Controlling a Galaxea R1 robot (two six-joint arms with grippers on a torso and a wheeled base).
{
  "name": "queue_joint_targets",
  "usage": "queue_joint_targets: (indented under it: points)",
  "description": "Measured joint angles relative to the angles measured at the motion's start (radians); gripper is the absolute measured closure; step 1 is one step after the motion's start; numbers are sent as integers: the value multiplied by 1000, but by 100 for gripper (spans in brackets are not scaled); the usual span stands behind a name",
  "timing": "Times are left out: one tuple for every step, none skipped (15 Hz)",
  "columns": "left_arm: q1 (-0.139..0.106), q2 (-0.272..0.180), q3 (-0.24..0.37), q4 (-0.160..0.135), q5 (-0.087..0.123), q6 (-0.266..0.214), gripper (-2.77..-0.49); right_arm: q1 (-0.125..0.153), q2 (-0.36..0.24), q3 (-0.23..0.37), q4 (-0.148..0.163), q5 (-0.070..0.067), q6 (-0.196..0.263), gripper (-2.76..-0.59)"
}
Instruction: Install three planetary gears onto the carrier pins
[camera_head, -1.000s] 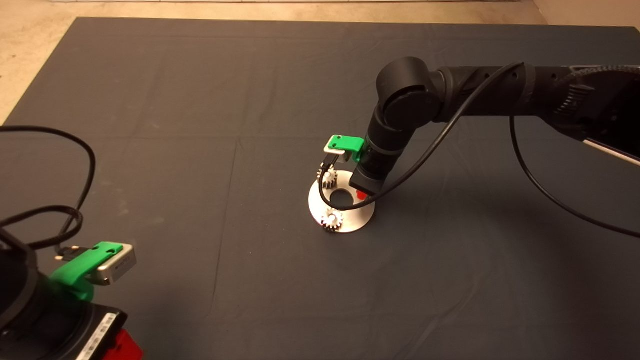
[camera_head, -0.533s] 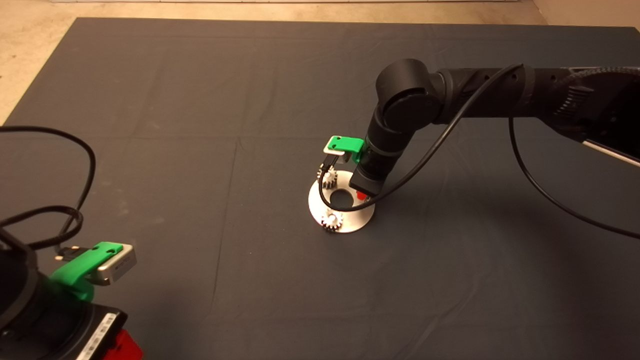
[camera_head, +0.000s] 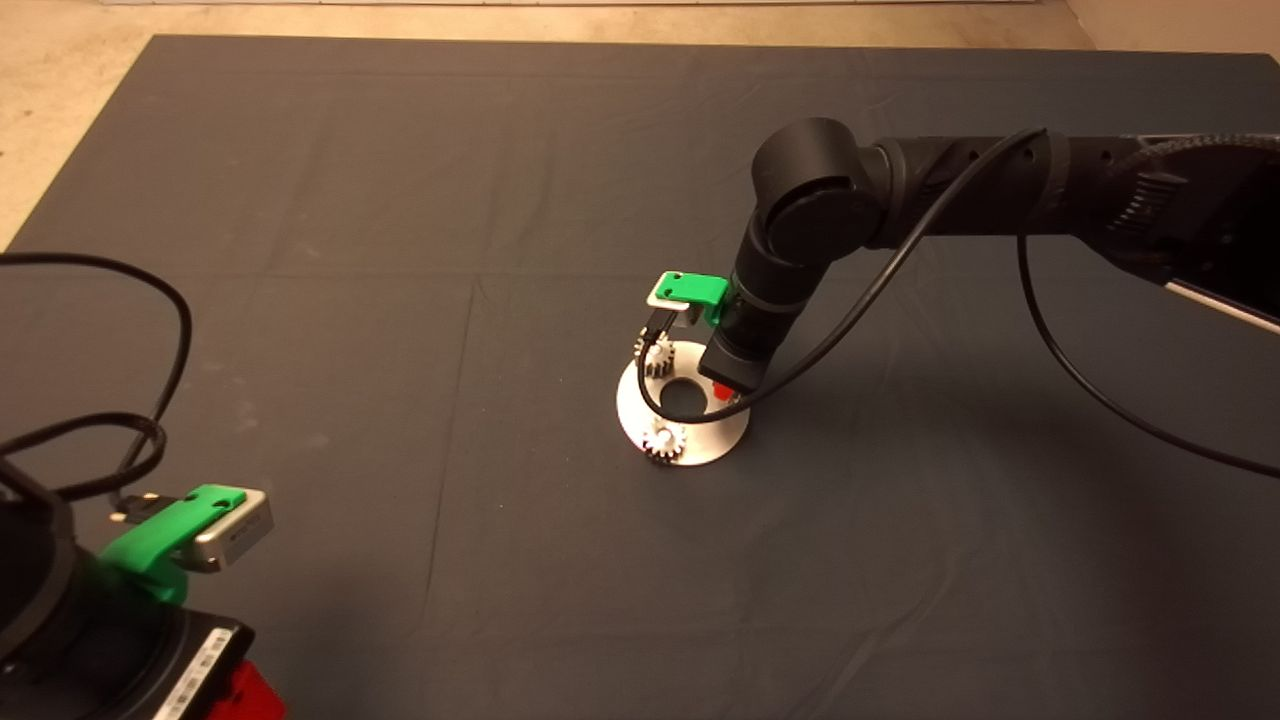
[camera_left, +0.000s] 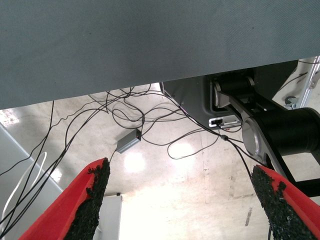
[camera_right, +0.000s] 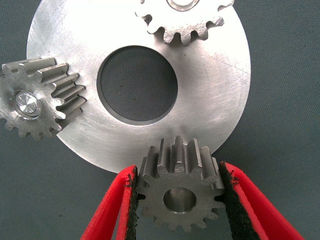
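The shiny carrier disc (camera_head: 700, 438) with its large centre hole lies mid-mat and also shows in the right wrist view (camera_right: 210, 90). Two planetary gears sit on carrier pins: one at the disc's near edge (camera_head: 664, 440) (camera_right: 37, 102), one at its far left edge (camera_head: 655, 356) (camera_right: 185, 20). Their pin tops show in the bores. My right gripper (camera_right: 178, 171) (camera_head: 724, 394) is shut on the third gear (camera_right: 180, 192), held flat at the disc's right rim. The third pin is hidden. My left gripper (camera_left: 185, 205) (camera_head: 240, 695) is parked at the lower left, open and empty.
A black cable (camera_head: 690, 415) from the right wrist loops over the disc. The left arm's cables (camera_head: 150, 430) loop above the mat at the left. Past the mat's edge, the left wrist view shows floor cables (camera_left: 150, 125).
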Motion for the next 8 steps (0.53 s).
queue_joint_targets:
  points:
    - [0,0,0,0,0,0,-202,0,-2,1,0,0,0,-102]
    - [0,0,0,0,0,0,-202,0,-6,2,-1,1,0,-102]
    - [0,-1,0,0,0,0,-202,0,-9,4,-1,4,0,-102]
    - [0,-2,0,0,0,0,-202,0,-11,6,-1,6,0,-102]
    - [0,-2,0,0,0,0,-202,0,-11,6,-2,5,0,-102]
    - [0,-2,0,0,0,0,-202,0,-12,8,-2,5,0,-102]
    - [0,-2,0,0,0,0,-202,0,-13,9,-3,6,0,-102]
    - [0,-2,0,0,0,0,-202,0,-14,9,-3,7,0,-102]
